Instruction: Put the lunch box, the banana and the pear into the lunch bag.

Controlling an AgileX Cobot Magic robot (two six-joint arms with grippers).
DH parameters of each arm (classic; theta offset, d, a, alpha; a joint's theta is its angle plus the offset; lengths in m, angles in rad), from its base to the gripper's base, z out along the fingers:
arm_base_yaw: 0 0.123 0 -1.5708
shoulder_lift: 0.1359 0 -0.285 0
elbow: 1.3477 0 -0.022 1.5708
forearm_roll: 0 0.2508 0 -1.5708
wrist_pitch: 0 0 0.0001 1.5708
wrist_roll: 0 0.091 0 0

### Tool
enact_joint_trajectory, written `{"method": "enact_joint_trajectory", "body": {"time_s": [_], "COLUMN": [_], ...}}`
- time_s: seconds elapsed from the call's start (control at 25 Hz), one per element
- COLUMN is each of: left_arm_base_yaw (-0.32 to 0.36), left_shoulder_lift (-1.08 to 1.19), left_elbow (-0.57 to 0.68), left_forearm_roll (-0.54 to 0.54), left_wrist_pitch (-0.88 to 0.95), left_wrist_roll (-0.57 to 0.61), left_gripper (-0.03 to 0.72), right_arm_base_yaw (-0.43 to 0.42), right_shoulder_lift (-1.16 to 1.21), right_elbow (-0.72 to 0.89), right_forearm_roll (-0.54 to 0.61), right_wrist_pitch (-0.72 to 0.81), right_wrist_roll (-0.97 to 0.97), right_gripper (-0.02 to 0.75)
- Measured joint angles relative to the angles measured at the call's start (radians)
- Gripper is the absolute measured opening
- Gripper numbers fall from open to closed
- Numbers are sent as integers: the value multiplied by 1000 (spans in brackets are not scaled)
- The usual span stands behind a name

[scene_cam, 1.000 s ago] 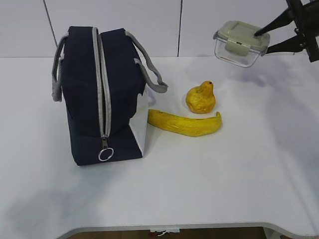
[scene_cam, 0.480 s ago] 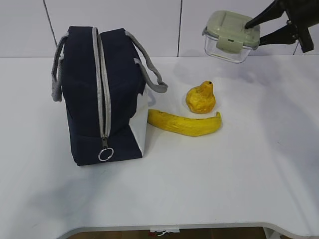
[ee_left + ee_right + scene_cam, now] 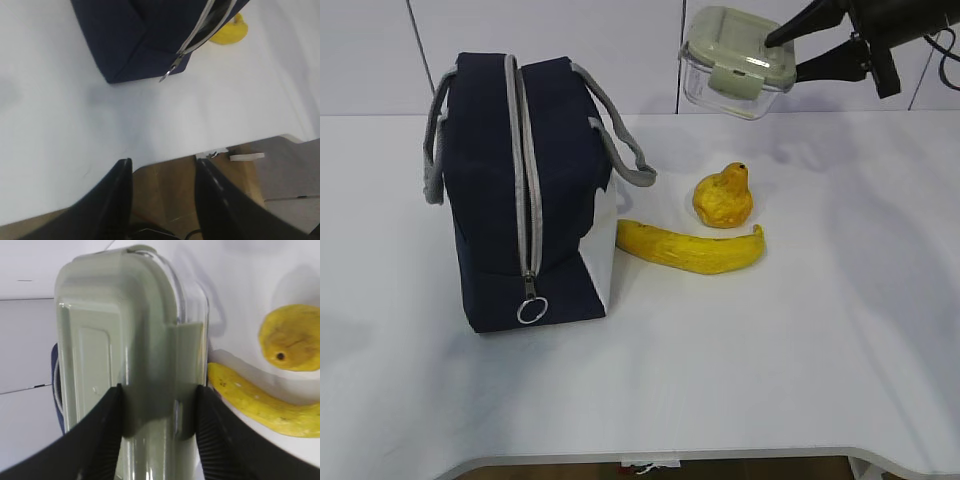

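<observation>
The right gripper (image 3: 782,56) has carried the box (image 3: 732,62) left and higher than a second ago; it hangs in the air above and behind the pear (image 3: 723,196), clamped between the two dark fingers (image 3: 107,432). The banana (image 3: 691,248) lies just in front of the pear, on the table (image 3: 800,350). The bag (image 3: 520,190) stands to their left, its zipper open. The left gripper (image 3: 162,192) hovers empty over the table's near edge, jaws apart.

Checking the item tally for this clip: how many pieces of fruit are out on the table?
2. The pear sits right of the lunch bag; the banana lies just in front of it. The bag's inside isn't visible.
</observation>
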Motion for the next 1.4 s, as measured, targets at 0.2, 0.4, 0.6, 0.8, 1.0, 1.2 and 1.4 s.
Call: {"method": "enact_joint_trajectory", "body": {"time_s": [0.2, 0.4, 0.6, 0.8, 1.0, 1.2, 1.4], "left_arm_base_yaw": [0, 0, 0, -36, -141, -163, -163], "left_shoulder_lift": [133, 289, 433, 596, 735, 834, 844], "left_elbow": [0, -26, -177, -331, -444, -504, -550], "left_forearm_roll": [-178, -324, -348, -352, -332, -308, -263], "left_wrist_pitch": [-82, -130, -145, -147, -182, -211, -230], "left_wrist_roll": [152, 311, 363, 367, 370, 371, 331], "left_gripper": [340, 346, 364, 367, 368, 368, 368], "right_arm_base_yaw": [29, 68, 94, 132, 174, 185, 196], "right_shoulder_lift": [0, 0, -2, -2, -2, -2, -2], "right_elbow": [0, 0, 0, 0, 0, -2, -66], "right_forearm_roll": [51, 134, 195, 195, 196, 214, 219], "right_wrist_pitch": [0, -2, -2, -4, -4, -4, -4], "right_wrist_roll": [-37, -98, -138, -157, -173, -178, -178], "right_gripper": [352, 352, 352, 352, 352, 352, 352]}}
